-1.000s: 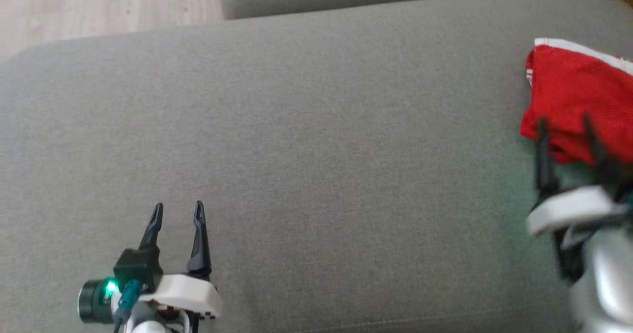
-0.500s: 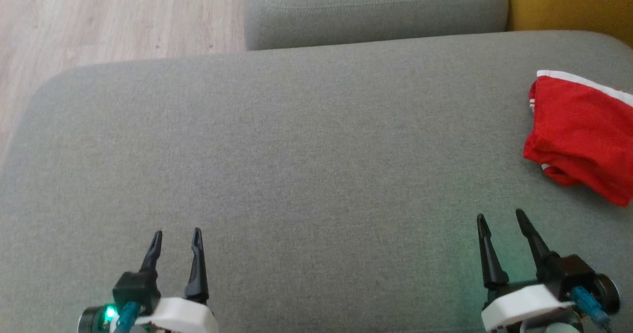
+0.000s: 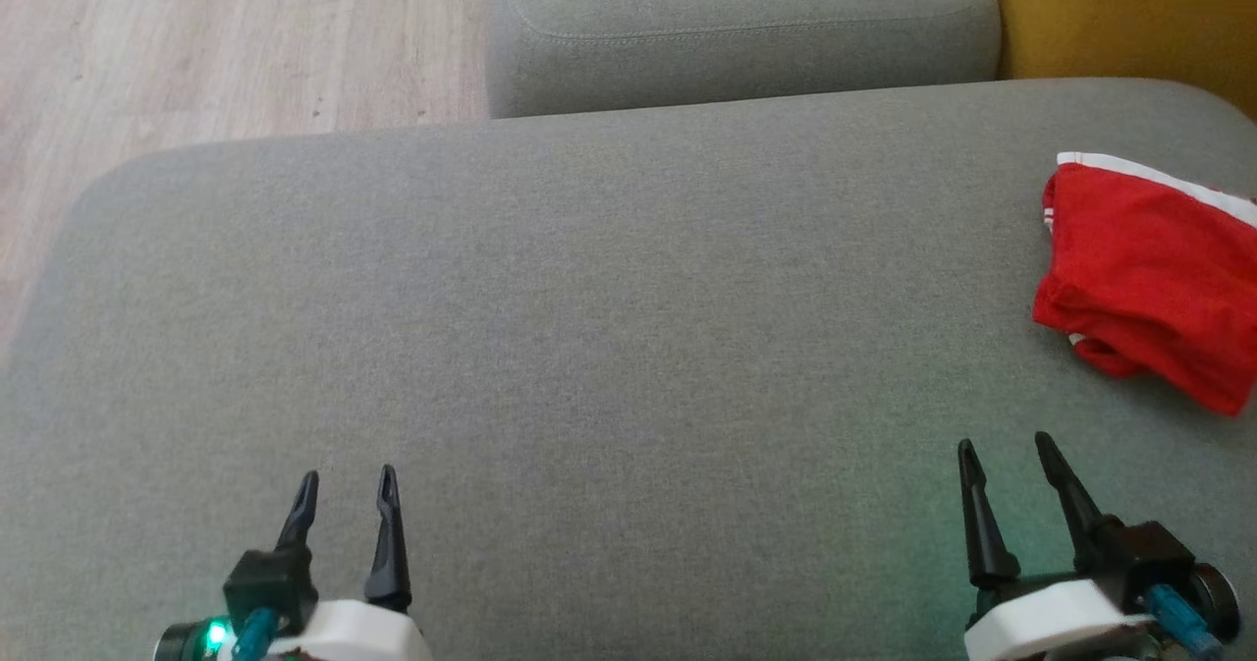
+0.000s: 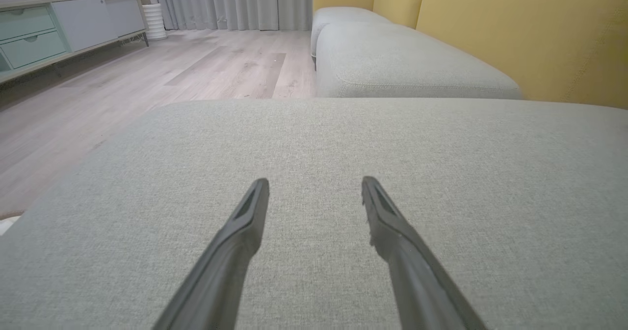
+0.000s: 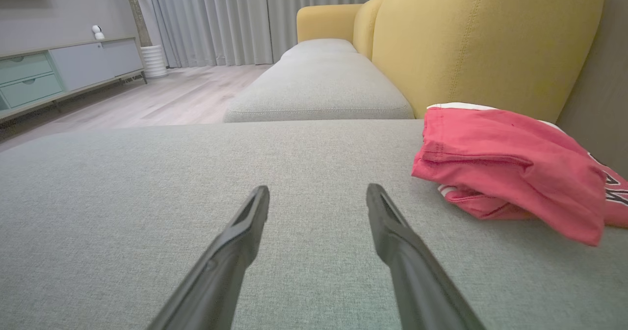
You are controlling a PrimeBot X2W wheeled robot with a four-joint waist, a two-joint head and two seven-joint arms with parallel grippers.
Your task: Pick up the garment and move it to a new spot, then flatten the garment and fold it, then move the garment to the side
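Observation:
The garment (image 3: 1154, 278) is red with white trim and lies folded at the right edge of the grey sofa cushion (image 3: 589, 327). In the right wrist view the garment (image 5: 510, 163) sits ahead and to the right of the fingers, in front of the yellow backrest. My right gripper (image 3: 1004, 453) is open over the cushion near the front right, apart from the garment, with nothing between its fingers; it also appears as the right gripper (image 5: 318, 192). My left gripper (image 3: 346, 480) is open at the front left with nothing in it, over bare cushion, also seen as the left gripper (image 4: 315, 185).
A second grey cushion (image 3: 737, 32) lies beyond the first. The yellow backrest (image 5: 471, 40) rises at the right. Wooden floor (image 3: 216, 42) lies beyond the cushion's left and far edges. A low cabinet (image 4: 54, 26) stands across the room.
My right gripper has drawn back from the garment's near edge to the front right. The garment stays in place. The head camera has tilted, shifting the whole picture.

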